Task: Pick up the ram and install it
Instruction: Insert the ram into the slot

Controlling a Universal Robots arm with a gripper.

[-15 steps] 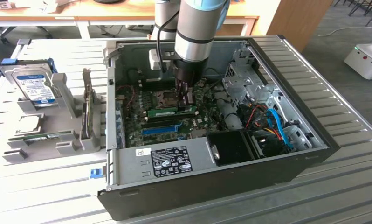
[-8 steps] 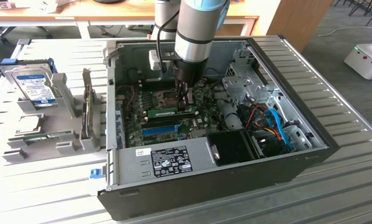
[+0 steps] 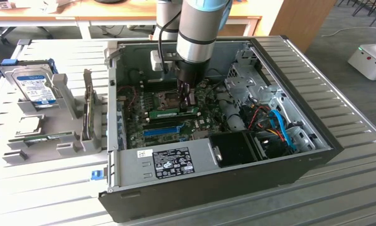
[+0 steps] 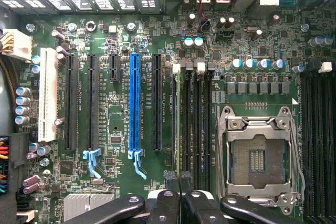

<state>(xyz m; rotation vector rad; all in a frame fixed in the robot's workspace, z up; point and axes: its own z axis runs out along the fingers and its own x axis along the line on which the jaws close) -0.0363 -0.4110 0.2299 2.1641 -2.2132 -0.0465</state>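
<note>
The ram (image 3: pixel 172 113) is a narrow green stick standing on its long edge over the black memory slots (image 4: pixel 195 129), inside the open computer case (image 3: pixel 225 179). In the wrist view I see the ram edge-on as a thin line (image 4: pixel 175 124) running along the slot nearest the blue connector. My gripper (image 3: pixel 189 104) hangs straight down from the arm at the stick's end on the exterior view's right. Its black fingertips (image 4: pixel 171 178) are pinched together on that end, so the gripper (image 4: pixel 178 178) is shut on the ram. Whether the stick is seated in the slot I cannot tell.
The bare CPU socket (image 4: pixel 260 156) lies beside the memory slots, and a blue expansion slot (image 4: pixel 135 108) on their other side. Outside the case, a grey rack (image 3: pixel 62 113) holds a silver hard drive (image 3: pixel 36 87) and another green stick (image 3: pixel 46 137). Drive cages and cables (image 3: pixel 273 122) crowd the case's right.
</note>
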